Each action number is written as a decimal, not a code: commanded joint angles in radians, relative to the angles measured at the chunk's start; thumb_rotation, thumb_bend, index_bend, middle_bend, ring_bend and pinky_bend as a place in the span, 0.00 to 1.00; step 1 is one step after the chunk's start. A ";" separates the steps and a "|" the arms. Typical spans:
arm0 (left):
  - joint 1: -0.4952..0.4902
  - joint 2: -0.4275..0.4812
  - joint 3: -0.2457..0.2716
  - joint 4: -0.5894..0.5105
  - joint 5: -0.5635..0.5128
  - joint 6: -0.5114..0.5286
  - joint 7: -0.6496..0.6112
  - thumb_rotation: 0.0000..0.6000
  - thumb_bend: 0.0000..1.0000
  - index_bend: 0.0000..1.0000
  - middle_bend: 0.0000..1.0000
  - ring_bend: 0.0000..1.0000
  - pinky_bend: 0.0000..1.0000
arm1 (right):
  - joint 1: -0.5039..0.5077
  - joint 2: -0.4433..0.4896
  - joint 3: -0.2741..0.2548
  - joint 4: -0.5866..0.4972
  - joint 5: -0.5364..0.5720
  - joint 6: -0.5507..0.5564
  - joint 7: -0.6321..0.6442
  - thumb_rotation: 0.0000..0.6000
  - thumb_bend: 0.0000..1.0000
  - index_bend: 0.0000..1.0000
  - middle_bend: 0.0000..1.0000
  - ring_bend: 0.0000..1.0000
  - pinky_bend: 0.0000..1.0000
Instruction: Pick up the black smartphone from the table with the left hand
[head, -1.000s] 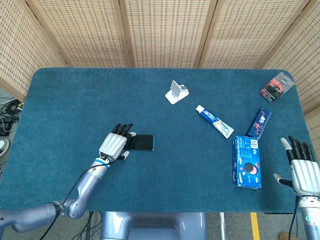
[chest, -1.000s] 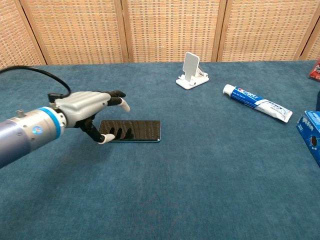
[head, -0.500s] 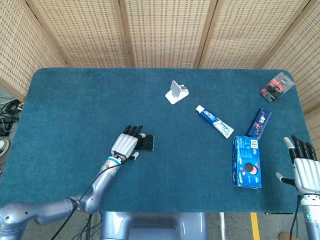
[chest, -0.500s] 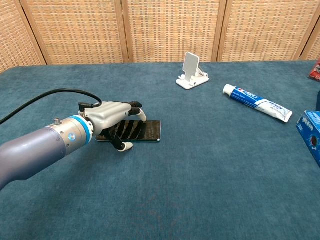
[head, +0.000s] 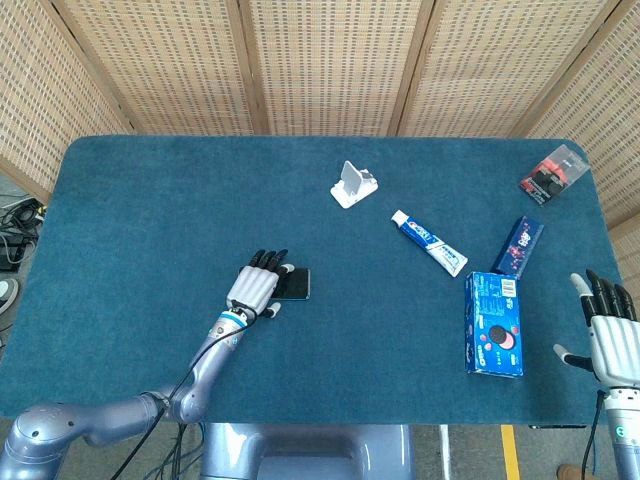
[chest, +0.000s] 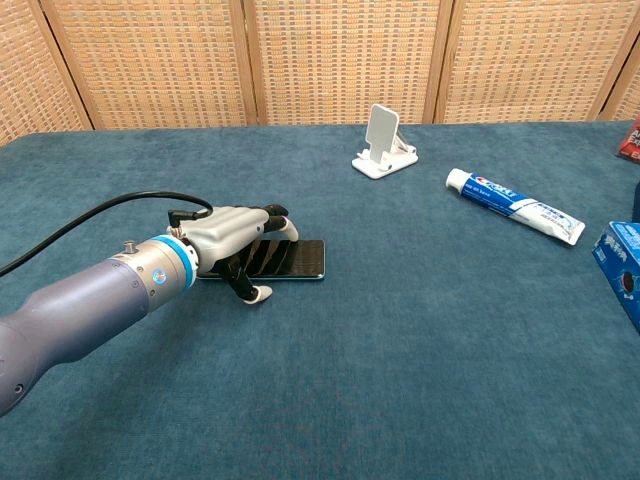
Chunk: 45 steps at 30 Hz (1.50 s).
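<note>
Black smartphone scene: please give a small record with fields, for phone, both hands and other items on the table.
phone: black smartphone flat on table
left hand: left hand over the phone, fingers spread on it; not lifted
right hand: right hand open, at table's right edge
other items: white stand, toothpaste tube, blue cookie box

smartphone (head: 294, 284) partly hidden under left hand (head: 253, 291), right hand (head: 609, 342) edge-cropped
</note>
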 joint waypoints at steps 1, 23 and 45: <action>-0.004 0.000 -0.003 0.006 -0.001 0.002 -0.008 1.00 0.32 0.20 0.00 0.00 0.00 | 0.001 0.001 -0.001 0.000 0.001 -0.003 0.003 1.00 0.00 0.00 0.00 0.00 0.00; -0.038 0.004 -0.016 0.056 -0.034 -0.015 -0.025 1.00 0.53 0.29 0.00 0.00 0.00 | 0.002 0.004 -0.005 -0.004 -0.003 -0.009 0.014 1.00 0.00 0.00 0.00 0.00 0.00; -0.099 0.026 -0.051 0.055 -0.093 -0.021 0.035 1.00 0.70 0.36 0.00 0.00 0.00 | 0.006 0.003 -0.008 -0.001 0.001 -0.020 0.017 1.00 0.00 0.00 0.00 0.00 0.00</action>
